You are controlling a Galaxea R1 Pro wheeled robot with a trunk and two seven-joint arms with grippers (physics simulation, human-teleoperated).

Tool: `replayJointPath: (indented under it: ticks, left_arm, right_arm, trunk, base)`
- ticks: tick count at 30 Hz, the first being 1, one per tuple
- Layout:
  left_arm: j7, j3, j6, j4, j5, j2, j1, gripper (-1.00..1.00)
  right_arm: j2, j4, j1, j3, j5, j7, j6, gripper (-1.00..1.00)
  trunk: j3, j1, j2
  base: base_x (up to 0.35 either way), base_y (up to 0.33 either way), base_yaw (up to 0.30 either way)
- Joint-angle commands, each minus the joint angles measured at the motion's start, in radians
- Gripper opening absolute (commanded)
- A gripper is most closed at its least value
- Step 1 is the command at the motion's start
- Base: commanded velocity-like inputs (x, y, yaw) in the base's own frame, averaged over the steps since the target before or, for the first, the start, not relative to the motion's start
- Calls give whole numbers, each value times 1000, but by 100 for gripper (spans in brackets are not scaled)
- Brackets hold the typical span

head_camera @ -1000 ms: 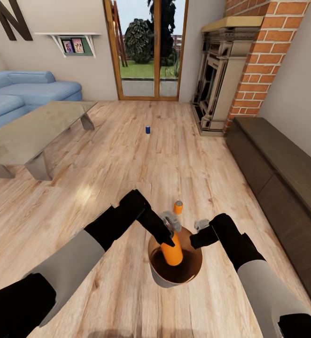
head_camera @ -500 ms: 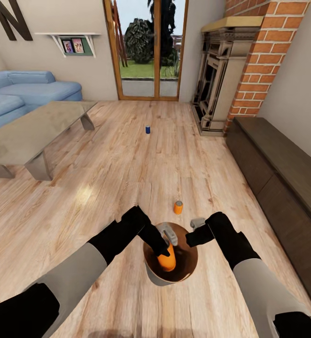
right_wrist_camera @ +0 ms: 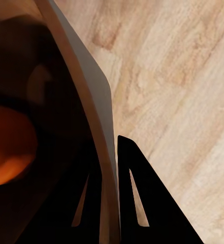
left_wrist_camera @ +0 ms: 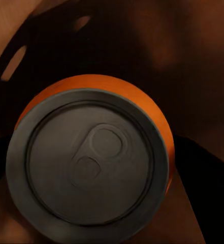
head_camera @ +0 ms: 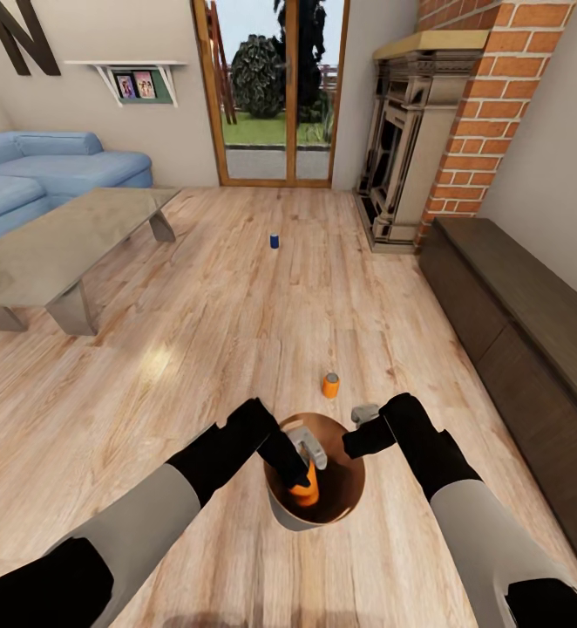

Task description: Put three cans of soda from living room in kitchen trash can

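Head view: the left gripper (head_camera: pixel 310 458) holds an orange can (head_camera: pixel 305 488) low inside the trash can (head_camera: pixel 281 513), which the right gripper (head_camera: pixel 364 413) grips by its rim; a second orange can (head_camera: pixel 330 385) and a blue can (head_camera: pixel 274 240) stand on the floor (head_camera: pixel 236 305). Left wrist view: the can top (left_wrist_camera: pixel 89 165) sits close; the jaws appear clenched on it, though shadowed. Right wrist view: jaws pinch the bin wall (right_wrist_camera: pixel 91 101). Risk: a slipping rim grip would tip the bin and spill the can.

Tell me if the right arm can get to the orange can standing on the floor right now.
Probably not yet: the right pincer grips the trash can's rim. The orange can stands near, unobstructed.
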Motion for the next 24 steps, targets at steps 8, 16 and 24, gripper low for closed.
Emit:
replayJointPath:
  ticks: [8,16,24]
  left_arm:
    - [26,-2,-2,15,-8,-1,0,-100]
    - [27,-2,-2,15,-8,0,1,100]
    - [20,-1,-1,4,-4,5,0,100]
  right_arm:
    - [5,0,-1,0,-28,5,10,-100]
    - [9,1,-1,1,-28,5,10,-100]
    - [8,3,-1,0,-27,5,10,-100]
  trunk:
    - [0,0,0]
    - [0,0,0]
    - [0,0,0]
  base:
    - [0,0,0]
    - [0,0,0]
    - [0,0,0]
